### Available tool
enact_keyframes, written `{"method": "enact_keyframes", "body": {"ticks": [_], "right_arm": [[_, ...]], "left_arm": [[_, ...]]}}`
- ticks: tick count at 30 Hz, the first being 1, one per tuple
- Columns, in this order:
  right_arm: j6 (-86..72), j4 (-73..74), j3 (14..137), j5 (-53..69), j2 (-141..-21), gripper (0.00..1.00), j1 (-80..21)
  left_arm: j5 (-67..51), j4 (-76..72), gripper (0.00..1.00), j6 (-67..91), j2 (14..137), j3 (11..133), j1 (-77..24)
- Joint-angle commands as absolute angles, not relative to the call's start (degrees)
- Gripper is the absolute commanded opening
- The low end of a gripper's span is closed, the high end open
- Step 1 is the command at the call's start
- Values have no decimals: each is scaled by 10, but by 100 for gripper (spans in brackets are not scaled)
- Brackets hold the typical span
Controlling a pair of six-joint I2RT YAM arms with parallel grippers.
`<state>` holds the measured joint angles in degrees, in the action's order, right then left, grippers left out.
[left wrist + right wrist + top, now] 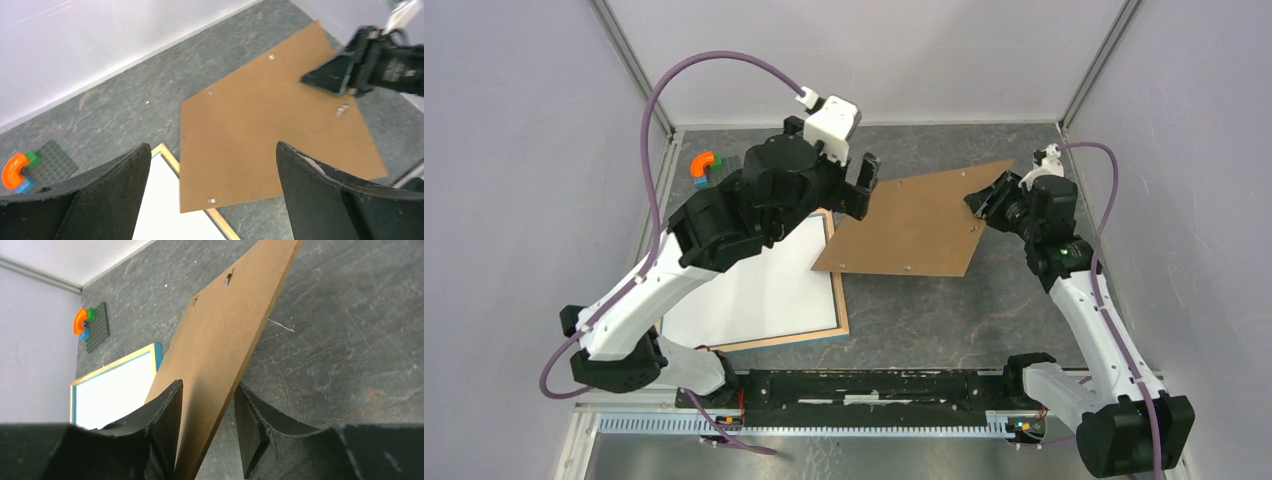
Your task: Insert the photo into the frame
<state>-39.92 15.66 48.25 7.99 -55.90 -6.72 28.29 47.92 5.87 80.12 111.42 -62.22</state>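
Clamped between the two fingers of the right hand [207, 395]: the right edge of the brown backing board [914, 225], tilted, right side raised off the worktop [944, 310], left side sloping down toward the frame [841, 300]. Small metal tabs along the board's edges. Near-left corner of the board overlapping the frame's right rim as seen from above; touching it or just above it, hard to say.

Left hand [212, 146] wide open and holding nothing, hovering over the board's left edge and the frame's far right corner.

Frame flat on the worktop at the left, partly under the left arm, light wood rim up, blue along its outer edge. Inside the rim a plain white sheet [764, 285], perhaps the photo lying face down.

In the far left corner, a grey studded baseplate [55, 160] with an orange curved brick [12, 170] beside green and blue ones.
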Motion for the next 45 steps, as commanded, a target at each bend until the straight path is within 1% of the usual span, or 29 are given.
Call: {"method": "enact_keyframes", "body": {"ticks": [1,4,7,11,14,17,18,24,25,29,30,32,33,34,36,37,39,40,43,45], "right_arm": [[-278,172,552,137,-563,0,-55],[-269,179,573,179,-570,0,-43],[-277,176,587,212,-575,0,-38],[-292,186,609,224,-585,0,-37],[-318,204,617,242,-595,0,-35],[-360,206,595,240,-593,0,-34],[-375,202,583,238,-591,2,-33],[-461,138,513,254,-566,58,-32],[-465,136,511,255,-566,65,-32],[-462,165,520,243,-565,79,-32],[-461,168,520,238,-563,78,-32],[-460,184,519,209,-557,70,-32],[-460,194,518,190,-554,59,-32],[-462,205,516,179,-551,51,-32],[-460,217,514,172,-550,50,-32],[-460,221,511,171,-548,53,-31],[-461,224,508,171,-542,62,-30],[-462,226,506,167,-538,64,-29],[-463,239,508,158,-526,65,-26],[-462,241,505,157,-520,61,-25]], "left_arm": [[298,391,100,86,722,1029,-580],[310,325,100,71,666,946,-562],[278,313,100,87,632,911,-533],[293,283,100,79,592,856,-532],[299,275,100,76,582,833,-532],[275,280,100,85,592,835,-532],[261,280,100,91,598,835,-532],[208,285,100,117,626,836,-531],[206,284,100,120,627,835,-531],[211,280,100,121,620,831,-532],[213,279,100,120,617,830,-531],[212,278,100,121,615,828,-532],[211,278,100,121,615,828,-531],[210,277,100,121,616,827,-531],[210,278,100,121,619,827,-531],[209,279,100,121,620,828,-531],[208,279,100,122,621,829,-531],[207,279,100,122,621,828,-531],[207,279,100,123,623,827,-530],[205,280,100,124,624,828,-530]]}}
